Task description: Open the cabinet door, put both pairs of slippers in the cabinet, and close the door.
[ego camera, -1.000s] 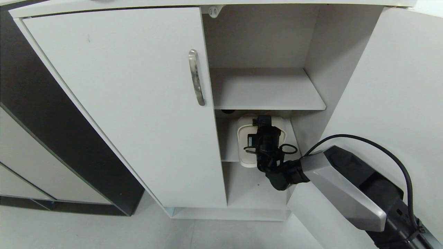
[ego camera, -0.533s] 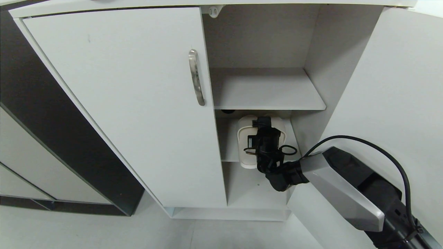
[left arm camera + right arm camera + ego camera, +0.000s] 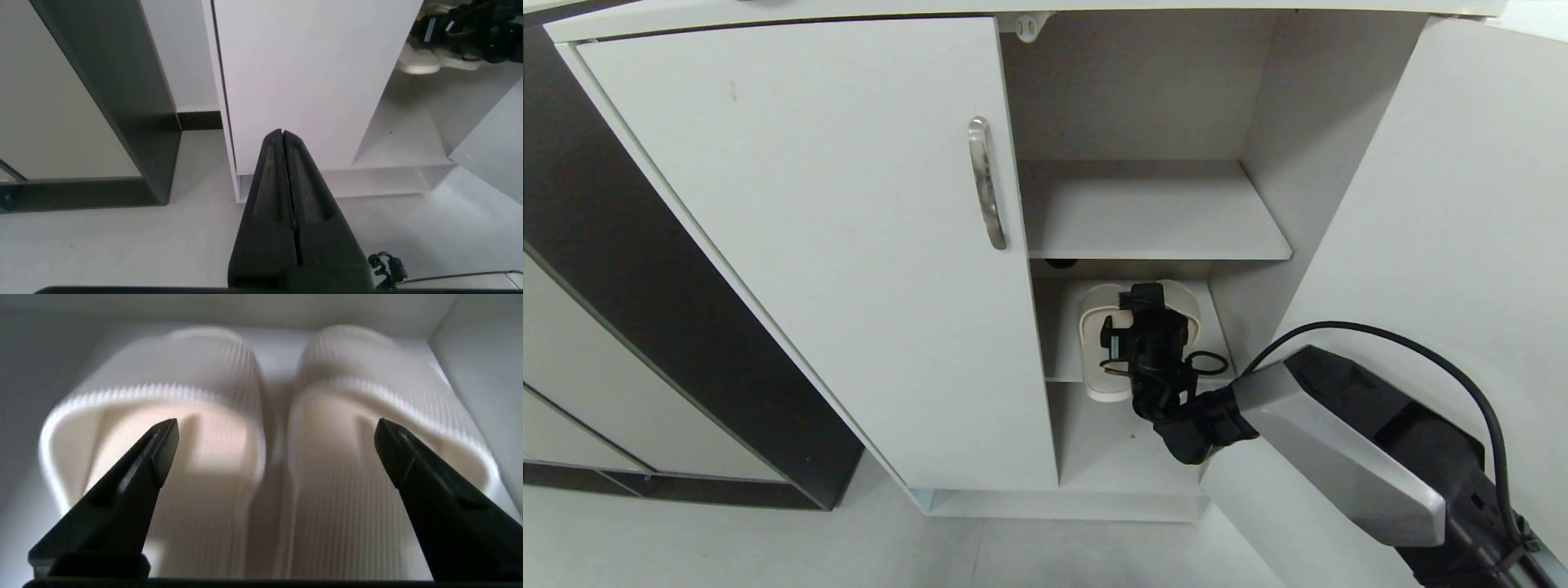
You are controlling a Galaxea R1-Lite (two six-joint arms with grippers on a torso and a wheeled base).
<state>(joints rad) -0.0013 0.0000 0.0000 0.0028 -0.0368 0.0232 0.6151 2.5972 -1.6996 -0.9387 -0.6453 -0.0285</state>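
Right end effector (image 3: 275,433), spread wide, is hovering at the cream slippers (image 3: 343,457) on the shelf (image 3: 1058,343); backing straight out would avoid dragging them.

Cream ribbed slippers (image 3: 188,376); white cabinet (image 3: 784,245) (right claw (image 3: 275,431) black).

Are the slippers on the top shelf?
No, the slippers sit on the middle shelf, under the top shelf.

No readable text, no labels or numbers on the cabinet (image 3: 792,204)
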